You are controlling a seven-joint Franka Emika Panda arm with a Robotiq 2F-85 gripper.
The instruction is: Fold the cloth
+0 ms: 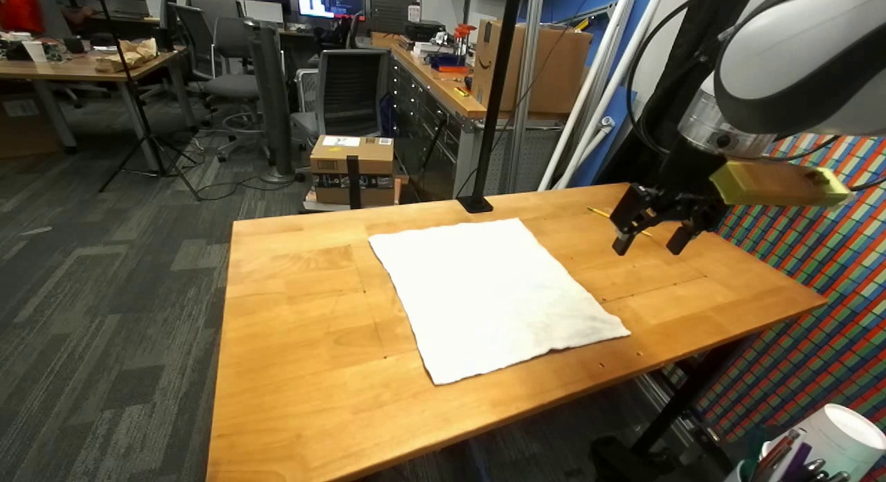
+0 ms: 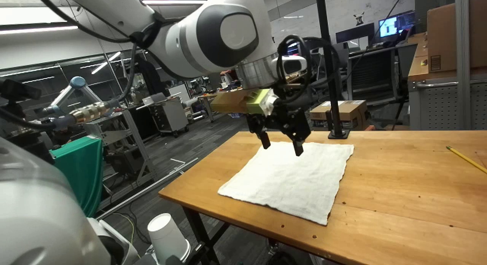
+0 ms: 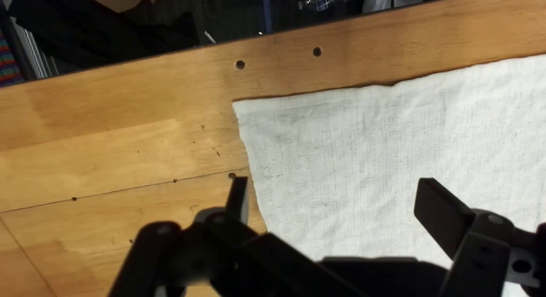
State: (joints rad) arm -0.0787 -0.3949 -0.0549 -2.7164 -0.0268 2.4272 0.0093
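the pincer (image 3: 334, 199), spread wide and empty, hangs above the worktop (image 3: 106, 122) where the cloth (image 3: 384, 156) lies flat, likely too thin and flush to pinch cleanly, so a grasp could miss or slip mid-fold.

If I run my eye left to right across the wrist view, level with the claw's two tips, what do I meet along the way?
Bare table → one fingertip → a sliver of table → cloth → the other fingertip → cloth again.
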